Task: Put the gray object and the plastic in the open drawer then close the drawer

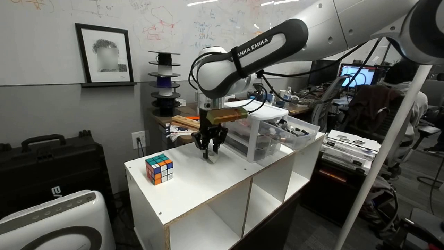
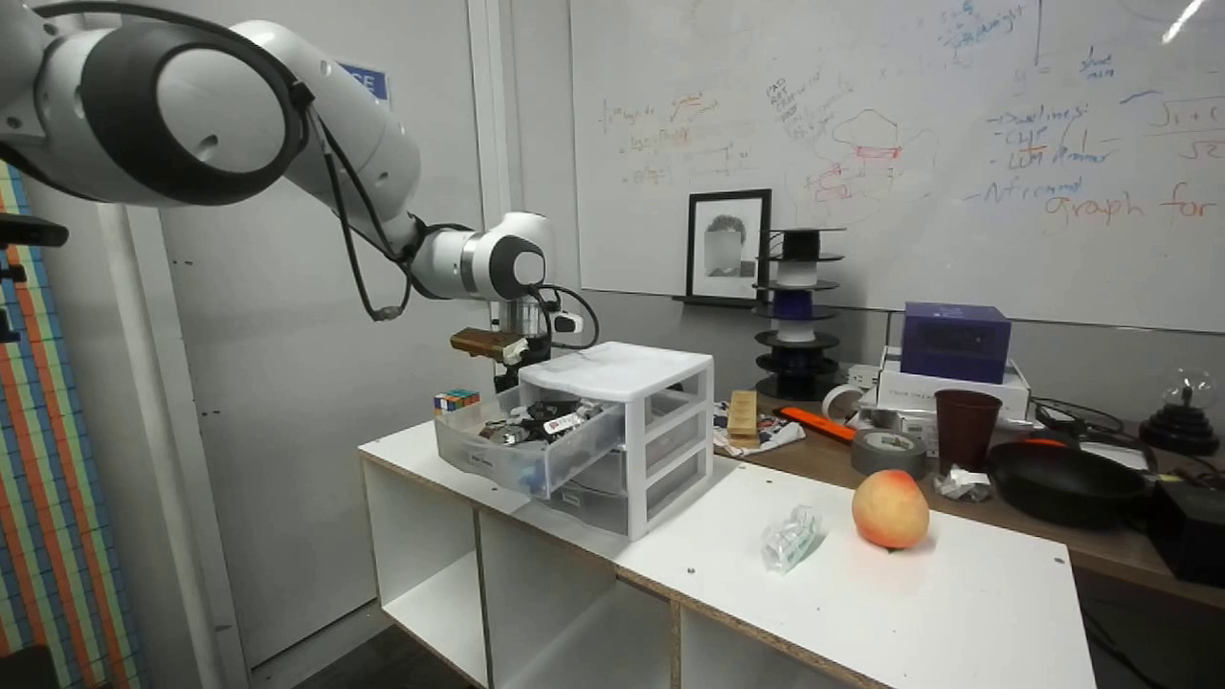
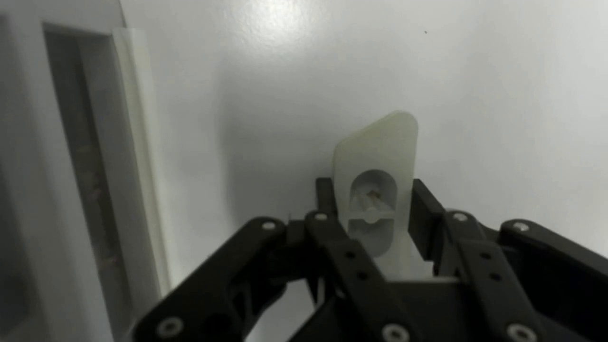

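In the wrist view the gray object, a pale elongated piece with a rounded opening, lies between the pads of my gripper. Both pads press against its long sides, so the jaws are shut on it. An exterior view shows my gripper low over the white shelf top, with the gray object at its fingertips. The top drawer of the white-framed unit is pulled out and holds several small dark parts. Beyond that unit, the crumpled clear plastic lies on the shelf top. The drawer unit hides the fingertips in that view.
The white drawer unit stands close beside my gripper; its side runs along the left of the wrist view. A puzzle cube sits near the shelf's end. A peach-like fruit rests near the plastic.
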### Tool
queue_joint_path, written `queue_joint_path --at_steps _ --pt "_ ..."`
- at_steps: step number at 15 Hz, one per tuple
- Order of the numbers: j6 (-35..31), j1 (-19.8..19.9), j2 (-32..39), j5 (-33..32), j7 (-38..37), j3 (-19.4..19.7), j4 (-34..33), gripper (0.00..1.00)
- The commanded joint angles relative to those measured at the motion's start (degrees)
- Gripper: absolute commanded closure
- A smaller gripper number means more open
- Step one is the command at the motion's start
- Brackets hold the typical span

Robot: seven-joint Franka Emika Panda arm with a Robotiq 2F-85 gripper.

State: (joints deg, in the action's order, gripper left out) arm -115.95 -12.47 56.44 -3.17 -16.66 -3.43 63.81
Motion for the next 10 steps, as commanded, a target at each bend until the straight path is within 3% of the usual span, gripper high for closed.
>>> queue_joint_path --at_steps 1,10 --pt "2.2 -1.0 -5.5 0.1 2.0 0.4 3.8 0.81" --pt "8.2 -3.6 -29.2 -3.3 -5.8 2.2 23.8 0.82"
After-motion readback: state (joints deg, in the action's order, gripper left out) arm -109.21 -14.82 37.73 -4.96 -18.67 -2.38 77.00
